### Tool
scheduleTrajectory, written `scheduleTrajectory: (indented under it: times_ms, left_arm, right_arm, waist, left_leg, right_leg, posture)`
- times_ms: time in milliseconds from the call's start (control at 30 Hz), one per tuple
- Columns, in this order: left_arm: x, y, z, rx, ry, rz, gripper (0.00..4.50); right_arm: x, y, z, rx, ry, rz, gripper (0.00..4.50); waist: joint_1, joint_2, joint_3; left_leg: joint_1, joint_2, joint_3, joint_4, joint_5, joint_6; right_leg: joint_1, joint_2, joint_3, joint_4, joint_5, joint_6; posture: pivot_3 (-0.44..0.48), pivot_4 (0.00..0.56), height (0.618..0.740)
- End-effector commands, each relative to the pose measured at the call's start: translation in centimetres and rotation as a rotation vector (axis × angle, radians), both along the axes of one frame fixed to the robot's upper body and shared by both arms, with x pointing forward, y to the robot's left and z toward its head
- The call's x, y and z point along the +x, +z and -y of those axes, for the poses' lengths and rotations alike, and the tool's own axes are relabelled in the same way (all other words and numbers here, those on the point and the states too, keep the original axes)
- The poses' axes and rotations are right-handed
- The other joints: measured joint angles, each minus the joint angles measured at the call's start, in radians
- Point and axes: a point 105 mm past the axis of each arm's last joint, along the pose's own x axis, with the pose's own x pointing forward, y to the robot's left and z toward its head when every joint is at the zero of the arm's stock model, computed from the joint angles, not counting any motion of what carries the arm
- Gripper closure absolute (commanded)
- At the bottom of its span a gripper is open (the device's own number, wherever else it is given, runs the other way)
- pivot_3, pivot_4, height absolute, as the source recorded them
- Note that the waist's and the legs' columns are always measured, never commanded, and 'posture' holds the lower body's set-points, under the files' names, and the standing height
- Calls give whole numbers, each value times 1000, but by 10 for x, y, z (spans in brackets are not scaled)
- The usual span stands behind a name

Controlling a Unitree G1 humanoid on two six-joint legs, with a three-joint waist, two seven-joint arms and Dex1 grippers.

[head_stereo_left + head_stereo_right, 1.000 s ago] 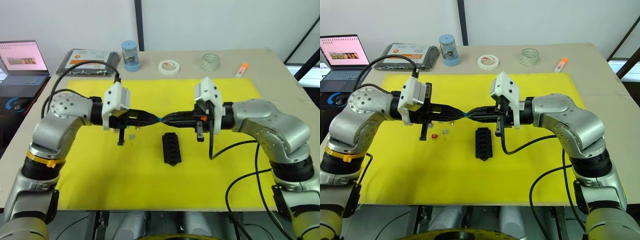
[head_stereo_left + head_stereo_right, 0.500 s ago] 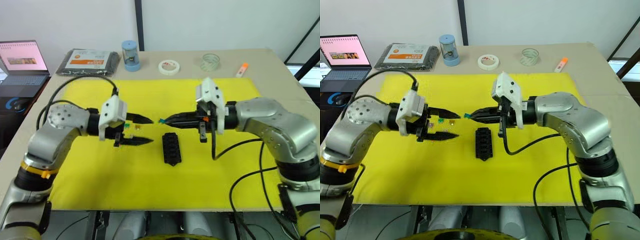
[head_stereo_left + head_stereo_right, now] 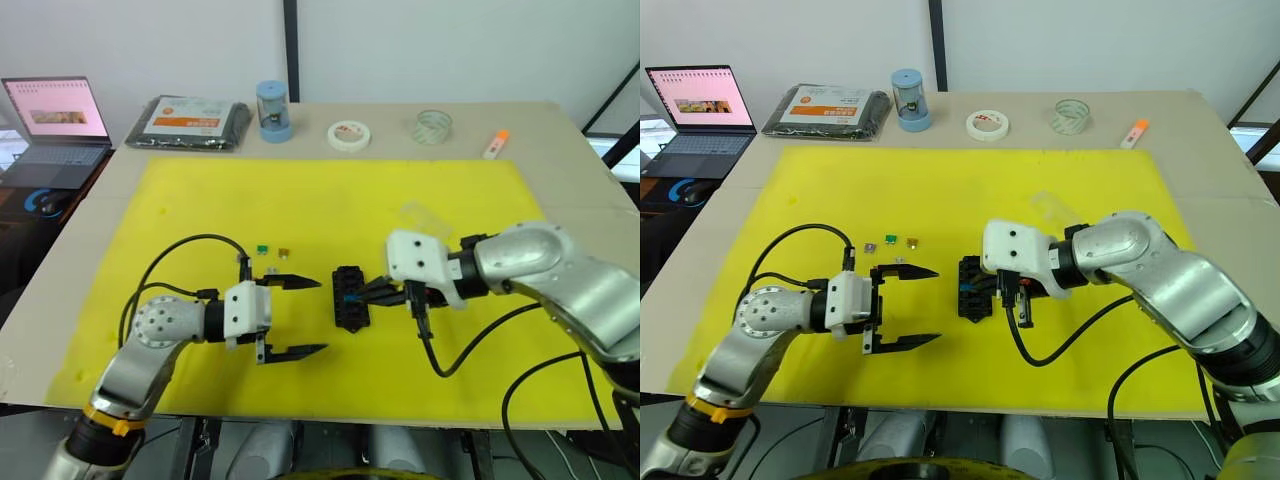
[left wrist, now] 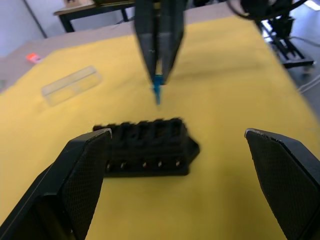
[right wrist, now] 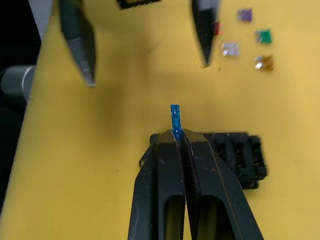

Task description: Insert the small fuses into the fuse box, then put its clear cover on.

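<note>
The black fuse box (image 3: 970, 288) lies on the yellow mat (image 3: 300, 200). My right gripper (image 5: 175, 135) is shut on a blue fuse (image 5: 174, 119), holding it just above the box. My left gripper (image 3: 938, 305) stands open left of the box, its fingers (image 4: 80, 180) wide apart and empty. Loose small fuses lie behind the left gripper: green (image 3: 890, 240), brown (image 3: 912, 242), grey (image 5: 230, 49), purplish (image 5: 244, 15). The clear cover (image 3: 425, 213) rests on the mat behind my right arm.
At the table's back stand a black packet with an orange label (image 3: 190, 120), a blue cylinder (image 3: 272, 110), a white tape roll (image 3: 349, 134), a clear tape roll (image 3: 431, 126) and an orange marker (image 3: 494, 144). A laptop (image 3: 55, 120) sits far left.
My left gripper has opened, let go of the blue fuse and drawn back to the left. The right gripper kept the fuse and came down over the fuse box.
</note>
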Motion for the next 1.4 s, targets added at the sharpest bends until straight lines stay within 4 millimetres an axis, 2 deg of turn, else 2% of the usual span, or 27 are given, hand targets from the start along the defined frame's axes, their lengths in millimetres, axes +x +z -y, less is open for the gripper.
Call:
scheduleTrajectory:
  times_ms: [33, 567, 1400]
  left_arm:
    - [1, -3, 7, -15, -6, 6, 15]
    - [6, -2, 18, -33, -31, 15, 15]
    - [7, -4, 20, -23, -50, 4, 15]
  right_arm:
    - [2, 2, -4, -4, 4, 50, 4500]
    - [-2, -7, -1, -61, -3, 58, 4500]
    - [-1, -16, 6, -93, -14, 57, 4500]
  waist:
    - [2, 0, 0]
    - [11, 0, 0]
    - [10, 0, 0]
  left_leg:
    - [0, 0, 1, 0, 0, 0]
    - [0, 1, 1, 0, 0, 0]
    - [0, 1, 1, 0, 0, 0]
  right_leg:
    - [0, 0, 1, 0, 0, 0]
    - [-1, 1, 1, 0, 0, 0]
    - [-1, 1, 1, 0, 0, 1]
  posture:
    - [0, 150, 740]
    - [0, 150, 740]
    - [0, 150, 740]
